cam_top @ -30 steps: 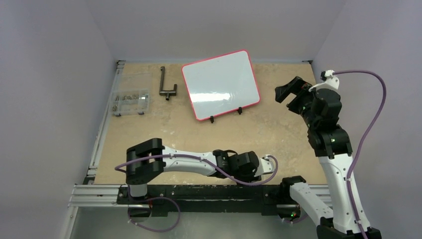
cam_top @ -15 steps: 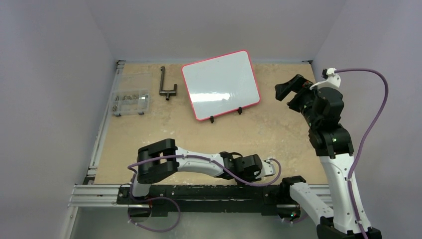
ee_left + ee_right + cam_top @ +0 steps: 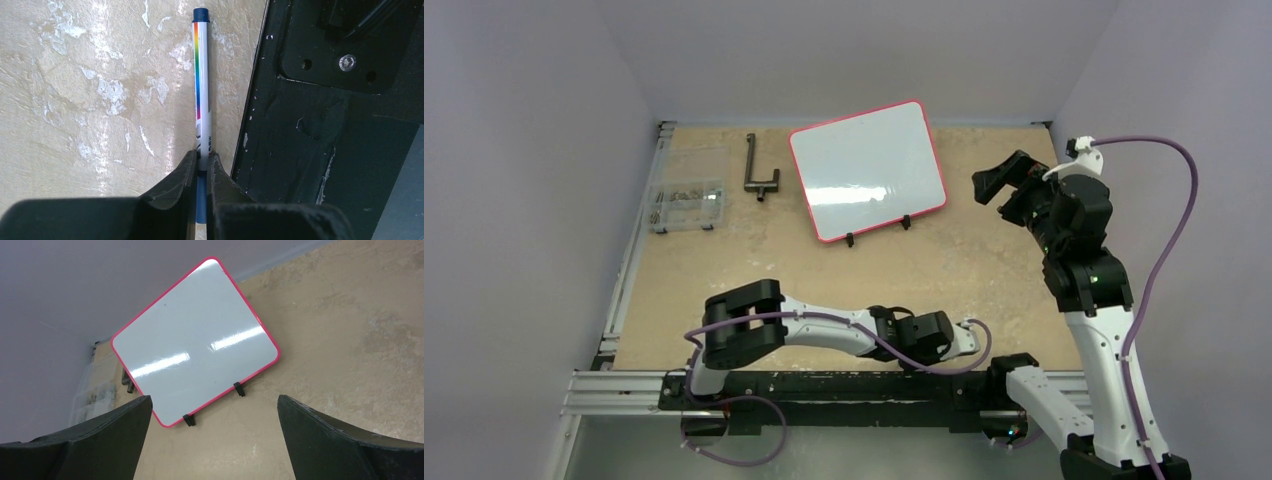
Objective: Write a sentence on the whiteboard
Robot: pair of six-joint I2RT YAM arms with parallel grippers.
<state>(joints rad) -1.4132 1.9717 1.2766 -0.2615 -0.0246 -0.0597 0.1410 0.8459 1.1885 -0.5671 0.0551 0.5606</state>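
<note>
The whiteboard (image 3: 867,170) leans on two black feet at the back middle of the table. Its face is blank, so the sentence is not to be seen; it also fills the right wrist view as the same red-framed board (image 3: 195,357). A white marker (image 3: 202,90) with a rainbow stripe and blue ends lies on the table beside the black base plate. My left gripper (image 3: 201,162) is shut on its lower end, low at the table's near edge (image 3: 967,338). My right gripper (image 3: 999,185) hangs open and empty to the right of the board (image 3: 214,399).
A clear plastic box of small parts (image 3: 686,205) sits at the back left. A dark L-shaped metal tool (image 3: 758,172) lies between it and the board. The black base plate (image 3: 325,125) runs close along the marker's right side. Walls enclose the table.
My left gripper has closed on the marker, and that arm's elbow has shifted right. The right gripper has drifted slightly left and stays open.
</note>
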